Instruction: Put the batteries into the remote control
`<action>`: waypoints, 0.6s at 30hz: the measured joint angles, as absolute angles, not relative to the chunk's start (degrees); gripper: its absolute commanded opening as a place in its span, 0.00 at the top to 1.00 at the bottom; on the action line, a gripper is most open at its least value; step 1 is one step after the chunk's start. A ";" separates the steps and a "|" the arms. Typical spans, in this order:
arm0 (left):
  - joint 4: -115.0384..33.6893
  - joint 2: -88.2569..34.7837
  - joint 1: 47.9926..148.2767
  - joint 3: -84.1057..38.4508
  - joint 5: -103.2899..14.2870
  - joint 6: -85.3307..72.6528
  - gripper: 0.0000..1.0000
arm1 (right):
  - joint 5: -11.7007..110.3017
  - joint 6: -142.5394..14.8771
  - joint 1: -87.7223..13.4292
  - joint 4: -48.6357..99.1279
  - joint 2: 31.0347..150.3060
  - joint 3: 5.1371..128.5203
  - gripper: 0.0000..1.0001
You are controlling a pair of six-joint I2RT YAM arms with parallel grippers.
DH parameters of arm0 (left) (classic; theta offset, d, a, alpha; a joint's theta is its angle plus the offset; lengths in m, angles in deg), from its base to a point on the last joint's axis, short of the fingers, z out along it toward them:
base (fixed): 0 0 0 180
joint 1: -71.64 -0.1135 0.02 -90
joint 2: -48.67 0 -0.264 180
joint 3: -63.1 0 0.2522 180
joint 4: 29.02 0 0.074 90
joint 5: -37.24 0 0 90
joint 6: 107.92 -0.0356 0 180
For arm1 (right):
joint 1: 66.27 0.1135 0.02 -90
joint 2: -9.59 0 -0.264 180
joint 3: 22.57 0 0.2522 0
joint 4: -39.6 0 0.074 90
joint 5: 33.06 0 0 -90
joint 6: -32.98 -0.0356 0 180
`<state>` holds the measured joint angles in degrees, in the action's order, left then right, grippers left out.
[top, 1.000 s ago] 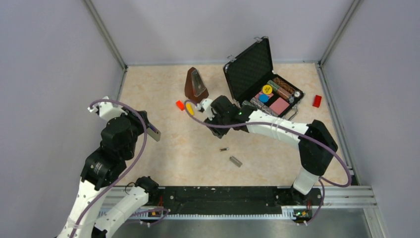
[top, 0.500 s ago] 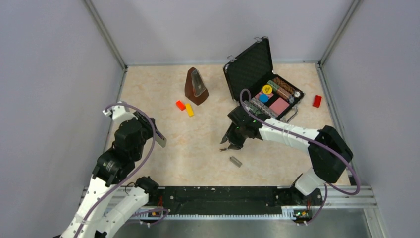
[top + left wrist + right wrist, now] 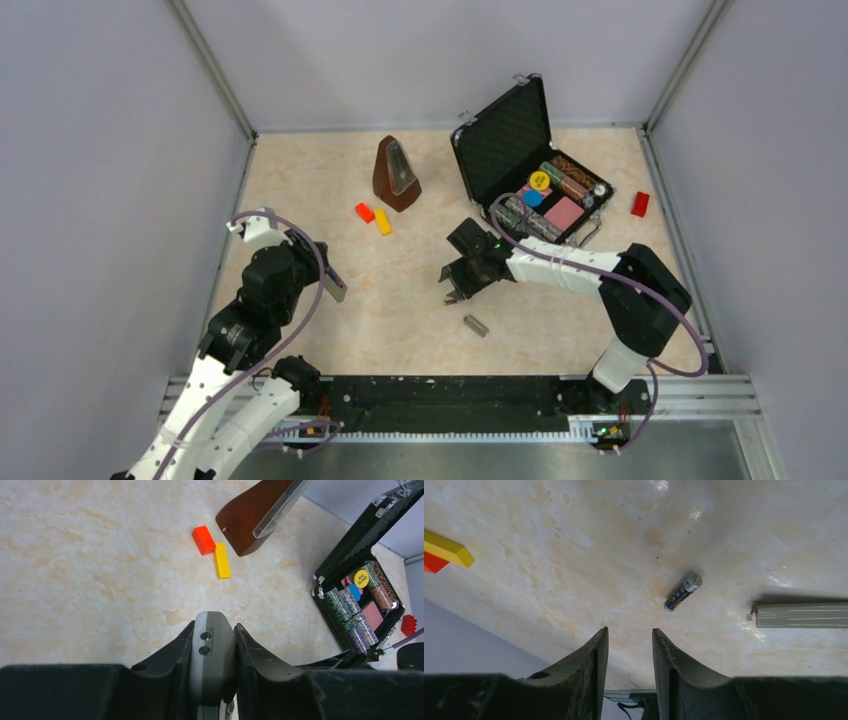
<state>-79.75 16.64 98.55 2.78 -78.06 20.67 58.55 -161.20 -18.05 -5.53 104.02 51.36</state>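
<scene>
Sharing the table with a brown metronome at 12 o'clock, an open black case of chips at 1 o'clock, a red block touching a yellow block at 11 o'clock, and a separate red piece at 2 o'clock by the right wall. Lying flat near the middle, at 5 o'clock of the right gripper and apart from it: a small grey cover. Making out the battery from the top camera, small, right beside the right gripper's fingertips. Showing one battery in the right wrist view, its label too small for reading. Cutting off the remote at the bottom edge of the left wrist view, showing only its rounded grey end with two small dots; not telling which way its face is turned. Pinching the remote firmly between the fingers of the left gripper, up over the table's 9 o'clock side. Hanging low over the table with the right gripper, fingers standing a narrow gap apart and gripping nothing. Resting on the table at 1 o'clock of those fingertips, near but not touching, with only bare table between: the battery, with the cover at its 3 o'clock.
</scene>
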 measured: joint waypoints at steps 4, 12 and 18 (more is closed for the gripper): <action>-78.70 16.68 98.55 3.28 -78.06 19.38 1.00 | 58.53 -165.26 -16.34 -5.95 106.36 51.86 0.63; -78.22 16.68 98.55 3.67 -78.19 17.17 1.00 | 60.12 -169.98 -15.01 -7.54 107.54 53.89 0.63; -78.20 16.83 98.55 3.72 -80.23 16.41 1.00 | 61.02 -172.30 -15.01 -9.84 107.63 53.91 0.64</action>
